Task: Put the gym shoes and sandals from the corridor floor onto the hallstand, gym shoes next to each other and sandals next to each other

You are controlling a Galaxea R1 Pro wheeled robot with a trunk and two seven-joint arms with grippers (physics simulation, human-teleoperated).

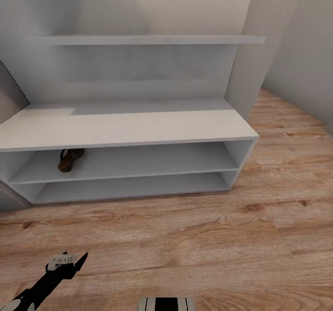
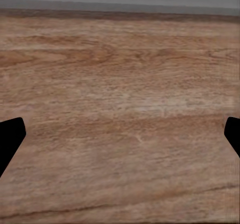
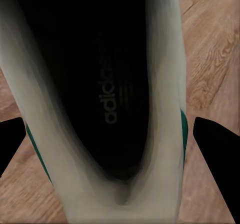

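Wood grain runs under everything here, light brown planks of the corridor floor (image 1: 259, 237) with darker streaks and knots. Ahead of me stands the shoe rack (image 1: 125, 128), a pale grey bench with a smooth flat top, two low open shelves under it and a thin wall shelf above. On the upper of the two low shelves, at its left end, lies a sandal (image 1: 70, 159), flat, brown, with dark straps.

My left gripper (image 1: 69, 261) hangs low over the floor at the near left, a black arm with a pale block at the wrist. From its own camera my left fingers (image 2: 10, 139) are dark tips standing far apart at the two edges, with bare planks between them.

My right wrist camera looks straight down into a gym shoe (image 3: 165, 84): white smooth sides, a dark insole with printed lettering, a green stripe along each flank. My right fingers (image 3: 217, 149) sit just outside the shoe on either side; whether they press it I cannot tell.
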